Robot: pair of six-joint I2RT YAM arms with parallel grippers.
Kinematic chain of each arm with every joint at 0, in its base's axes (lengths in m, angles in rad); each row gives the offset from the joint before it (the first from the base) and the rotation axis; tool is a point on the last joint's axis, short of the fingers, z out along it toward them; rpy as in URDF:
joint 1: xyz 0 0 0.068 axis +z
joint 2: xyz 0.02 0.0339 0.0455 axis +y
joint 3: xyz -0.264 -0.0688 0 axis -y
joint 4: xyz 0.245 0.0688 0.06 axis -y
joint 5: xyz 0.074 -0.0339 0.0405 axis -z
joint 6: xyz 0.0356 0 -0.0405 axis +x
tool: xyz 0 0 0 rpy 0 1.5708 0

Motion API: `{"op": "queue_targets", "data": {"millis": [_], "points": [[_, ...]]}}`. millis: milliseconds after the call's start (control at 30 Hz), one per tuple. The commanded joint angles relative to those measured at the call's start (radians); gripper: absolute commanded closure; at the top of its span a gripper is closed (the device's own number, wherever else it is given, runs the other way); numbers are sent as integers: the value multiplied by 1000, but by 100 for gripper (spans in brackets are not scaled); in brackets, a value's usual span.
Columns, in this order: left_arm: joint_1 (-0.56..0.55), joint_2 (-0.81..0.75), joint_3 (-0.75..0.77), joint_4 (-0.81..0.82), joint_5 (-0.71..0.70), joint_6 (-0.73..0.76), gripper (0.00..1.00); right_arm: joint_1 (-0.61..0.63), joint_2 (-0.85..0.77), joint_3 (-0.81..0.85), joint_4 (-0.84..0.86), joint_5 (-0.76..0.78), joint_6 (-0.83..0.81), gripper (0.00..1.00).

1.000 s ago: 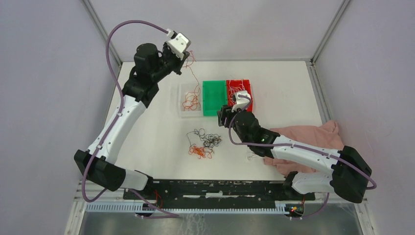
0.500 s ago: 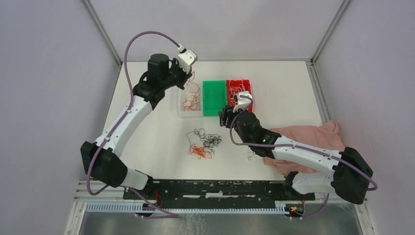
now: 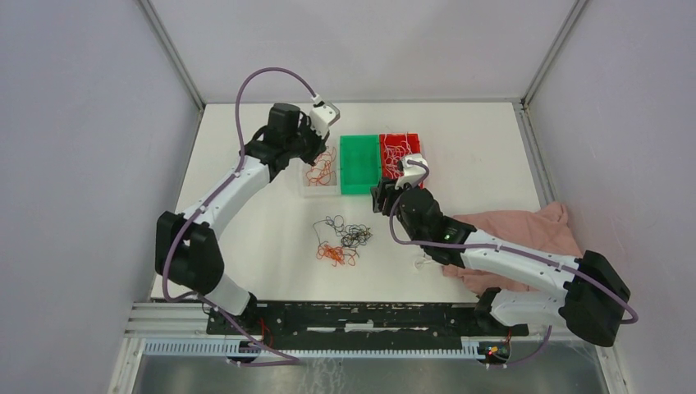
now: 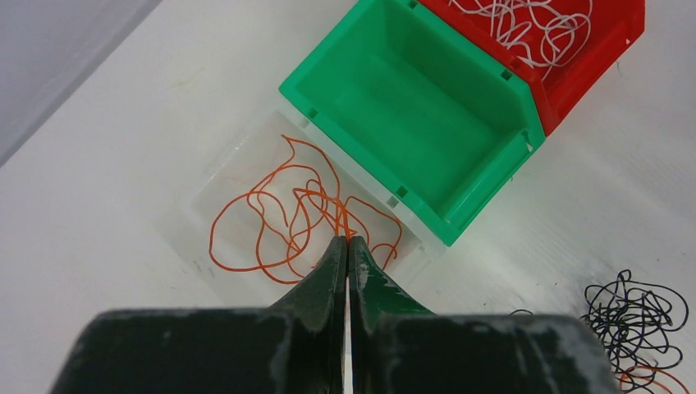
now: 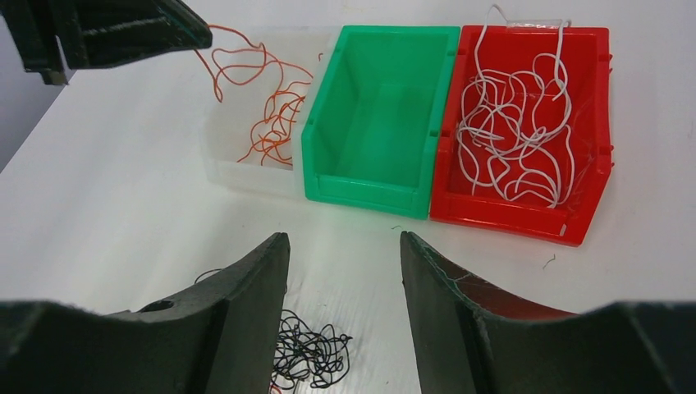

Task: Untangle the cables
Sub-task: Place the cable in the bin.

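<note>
From overhead I had the whole white table (image 3: 246,238), with bare surface left of the bins and between them and the loose tangle (image 3: 341,240) at mid-table. A pink cloth (image 3: 525,228) lay bunched at the right edge, touching the right arm; neither wrist camera caught it. Near the far edge, a clear tray (image 5: 220,164), green bin (image 5: 373,107) and red bin (image 5: 595,164) stood touching in a row.

Both wrist views showed me the left gripper (image 4: 346,240) clenched on a strand of the orange cables (image 4: 283,217), which looped into the clear tray. The right gripper (image 5: 345,238) stood released with nothing between its fingers, above the tangle's black curls. Thin white cables (image 5: 513,123) coiled inside the red bin.
</note>
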Motion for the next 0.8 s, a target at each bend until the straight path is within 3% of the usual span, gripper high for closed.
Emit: {"op": "queue_targets", "data": {"millis": [0,400,633,767], "points": [[-2,54,38,25,33,-39,97,-5,-43,-4,3,32,16,42],[-1,173,65,44,48,-71,97,-6,-19,-3,0,35,25,42],[-2,227,2,199,-236,80,97,-13,16,-1,12,22,38,42],[-2,253,-22,299,-304,122,97,-17,33,-1,19,9,48,42]]}}
